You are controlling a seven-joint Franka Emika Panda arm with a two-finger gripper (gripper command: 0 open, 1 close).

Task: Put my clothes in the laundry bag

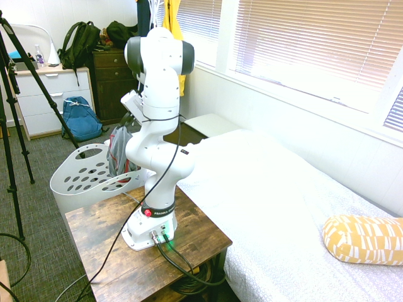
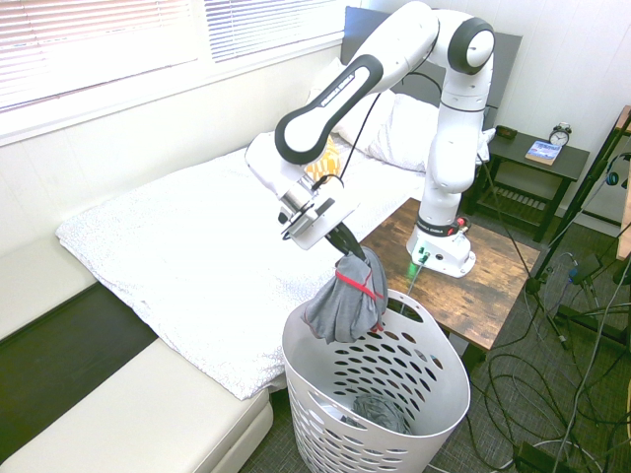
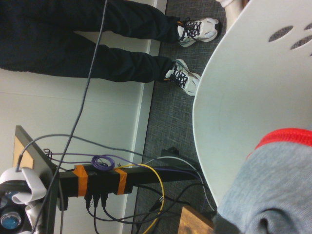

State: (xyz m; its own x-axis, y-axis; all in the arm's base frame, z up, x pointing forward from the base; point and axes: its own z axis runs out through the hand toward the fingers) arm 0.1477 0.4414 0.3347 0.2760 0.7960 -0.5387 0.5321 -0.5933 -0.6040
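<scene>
The clothes [image 2: 345,296], a small grey garment with red edging, hang bunched from my gripper [image 2: 351,248], which is shut on their top. They dangle at the far rim of the laundry bag [image 2: 434,340], a white basket with oval holes, and their lower part dips inside the rim. Some grey fabric [image 2: 370,409] lies at the basket's bottom. From the other side, the clothes [image 1: 117,151] show beside the arm over the laundry bag [image 1: 79,179], while the gripper itself is hidden by the arm. The wrist view shows the clothes [image 3: 273,192] against the basket wall [image 3: 243,97].
The bed [image 2: 197,246] with its white cover lies beside the basket. The arm stands on a wooden table [image 2: 488,281]. A blue backpack [image 1: 80,119] leans on the drawers. A person's legs and shoes [image 3: 185,78] stand near the basket. A yellow pillow [image 1: 365,239] lies on the bed.
</scene>
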